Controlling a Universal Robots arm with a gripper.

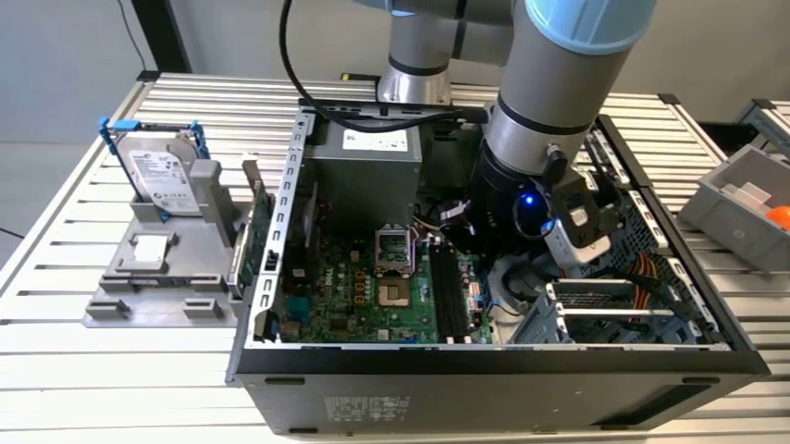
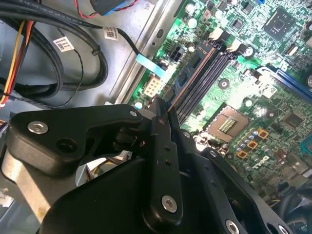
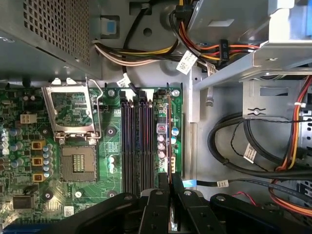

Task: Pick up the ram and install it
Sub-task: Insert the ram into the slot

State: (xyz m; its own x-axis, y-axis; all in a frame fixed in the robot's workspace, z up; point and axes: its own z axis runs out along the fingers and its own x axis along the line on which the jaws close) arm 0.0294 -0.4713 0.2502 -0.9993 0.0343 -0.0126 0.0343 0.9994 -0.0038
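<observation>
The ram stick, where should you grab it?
Pinch its two flat faces near the upper edge, coming from above. The ram is thin and stands on edge above the motherboard, so its lower edge stays free. The end effector holds it that way.

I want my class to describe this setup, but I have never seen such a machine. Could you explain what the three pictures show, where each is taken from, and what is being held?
The exterior view shows a robot arm reaching down into an open computer case that lies on a slatted metal table. To the exterior view's left of the case, a grey holder carries a hard drive. The two wrist views come from cameras riding on the arm, looking past its tool at the green motherboard. The tool grips the ram, a thin circuit stick seen edge-on, just above the black memory slots beside the empty processor socket.
</observation>
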